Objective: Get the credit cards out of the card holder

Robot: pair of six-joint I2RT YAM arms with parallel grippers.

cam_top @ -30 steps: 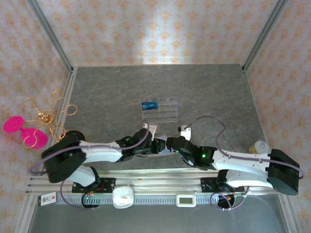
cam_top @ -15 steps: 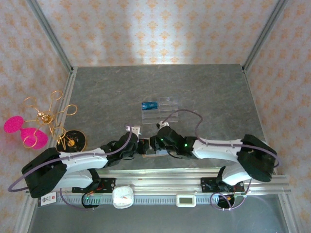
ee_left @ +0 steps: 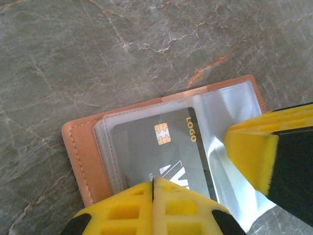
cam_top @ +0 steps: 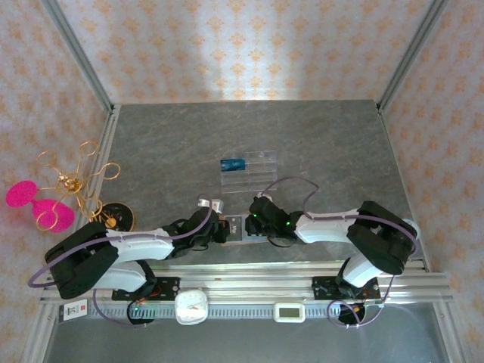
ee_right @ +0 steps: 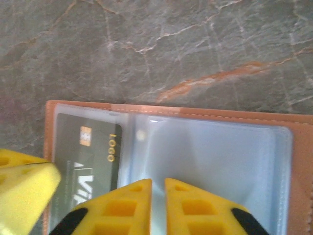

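Left pincer [ee_left: 152, 182]: jaws fully together at the edge of the dark grey credit card with gold chip [ee_left: 146, 147], can't tell if it actually pinches it. Card sits in a clear pocket of the open tan-brown leather card holder [ee_left: 78, 152], flat on the grey marbled table [ee_left: 98, 44] between the arms. Right pincer [ee_right: 157, 188]: narrow, thin slit, tips on the empty clear sleeve [ee_right: 210, 152] beside the card.
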